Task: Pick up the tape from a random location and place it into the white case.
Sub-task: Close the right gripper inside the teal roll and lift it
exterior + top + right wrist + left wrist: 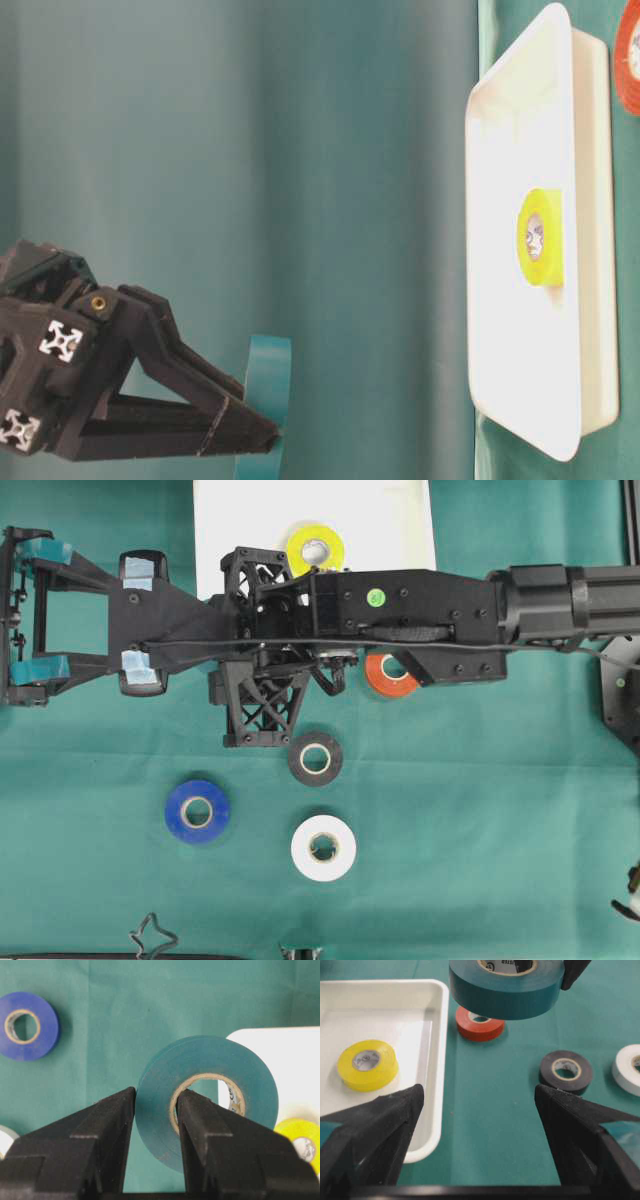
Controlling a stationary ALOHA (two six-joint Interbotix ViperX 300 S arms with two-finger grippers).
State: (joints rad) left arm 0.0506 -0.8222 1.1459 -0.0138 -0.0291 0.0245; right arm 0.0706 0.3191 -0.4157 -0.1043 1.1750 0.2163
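- Between the fingers of my right pincer (156,1135) sat the teal tape (207,1097), clenched through its wall: one finger outside the roll, the other inside the core, with the roll lying flat.
- Seen from the left wrist, that roll (506,987) hung in the air above the green table (495,1110), just off the far right corner of the white case (432,997) and over the orange roll (480,1026). It was beside the case, not over its floor.
- So the coming move, as I judged it, turned on one thing: the case lay to one side of the held roll, with only the raised rim between them. A short carry sideways over the rim, then a release, should finish it.
- My right arm was plainly the nearer one, since it already had the roll. My left pincer (480,1125) stood wide apart and grasped nothing, pointing at the table between the case and the black roll (566,1070).
- A yellow roll (367,1064) already lay flat in the case, so I would want to drop the teal one clear of it.
- Overhead, the right arm hid the held roll altogether; that view gave me instead the spread of loose rolls, blue (197,811), white (323,848) and black.
- Only the right wrist view showed how the fingers bit the roll; the left wrist view showed it (266,395) raised clear of everything.
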